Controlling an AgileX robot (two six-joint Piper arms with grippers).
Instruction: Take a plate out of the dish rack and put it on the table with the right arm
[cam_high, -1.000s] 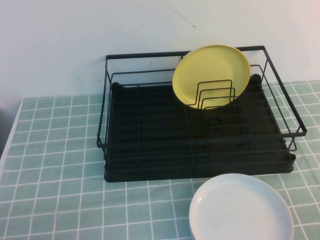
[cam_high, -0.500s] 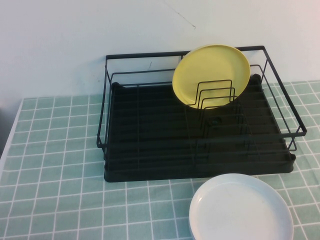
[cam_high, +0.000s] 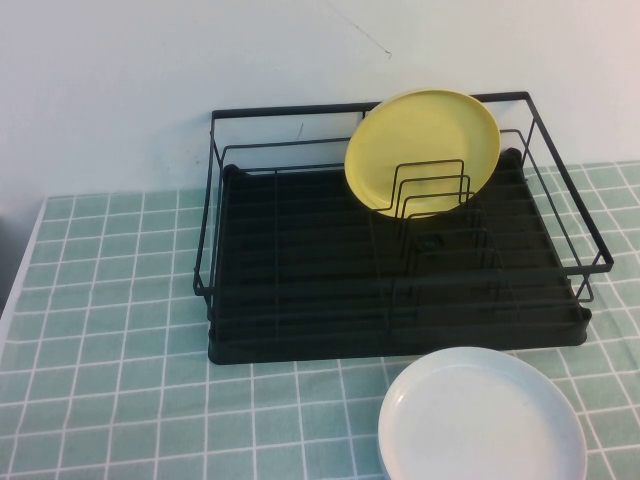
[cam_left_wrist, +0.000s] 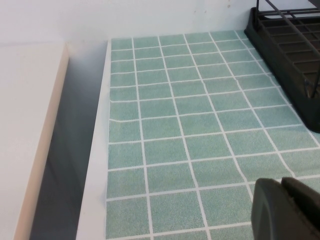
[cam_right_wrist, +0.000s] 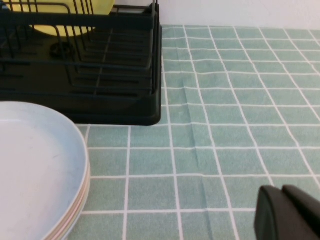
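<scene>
The white plate (cam_high: 480, 420) lies flat on the green tiled table (cam_high: 110, 300), just in front of the dish rack (cam_high: 300, 300) at its right end. In the right wrist view the plate (cam_right_wrist: 35, 165) shows layered rims, as if it tops a stack. The black wire rack holds only a yellow plate (cam_high: 422, 150) standing in its dividers. My right gripper (cam_right_wrist: 282, 189) hovers over bare tiles to the right of the white plate, shut and empty. My left gripper (cam_left_wrist: 281, 180) is shut and empty over tiles left of the rack (cam_left_wrist: 290, 60). Neither arm shows in the high view.
The table's left edge (cam_left_wrist: 97, 165) drops off beside a pale counter (cam_left_wrist: 25, 140). A white wall stands behind the rack. Open tiles lie to the left of the rack and to the right of the white plate (cam_right_wrist: 240, 100).
</scene>
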